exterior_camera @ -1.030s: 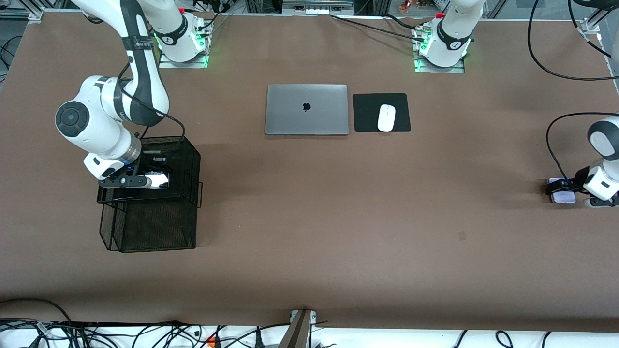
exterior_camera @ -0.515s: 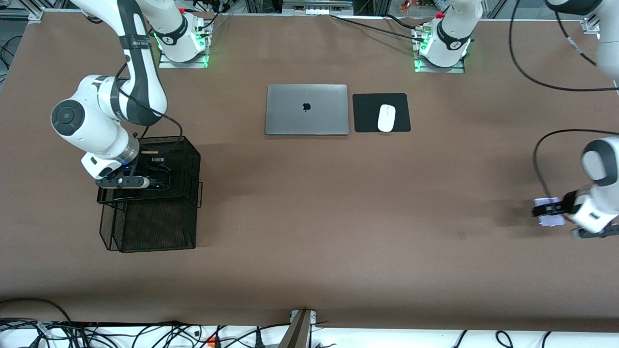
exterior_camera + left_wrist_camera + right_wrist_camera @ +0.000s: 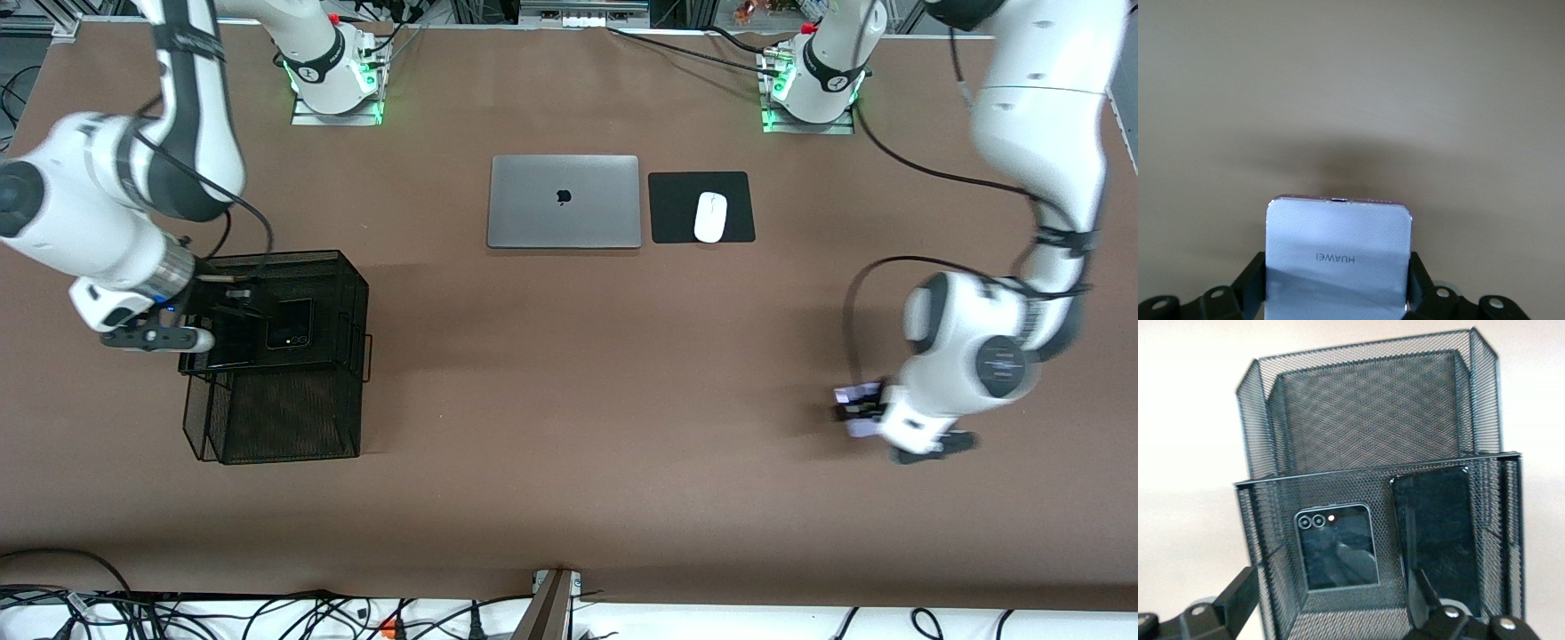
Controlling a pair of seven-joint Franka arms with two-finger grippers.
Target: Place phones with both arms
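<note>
A small squarish black phone lies flat in the upper tray of a black mesh organizer. A long slim black phone lies beside it. My right gripper hangs open over that tray's edge at the right arm's end, with nothing between its fingers. A pale lilac-white phone is held above the brown table toward the left arm's end. My left gripper is shut on its two sides.
A closed silver laptop lies mid-table near the bases. Beside it a white mouse rests on a black pad. The left arm's black cable loops above the table. Loose cables run along the table's front edge.
My right gripper opened, left the small black phone in the tray and drew back toward its end. The left arm lifted the lilac phone and carried it toward the table's middle.
</note>
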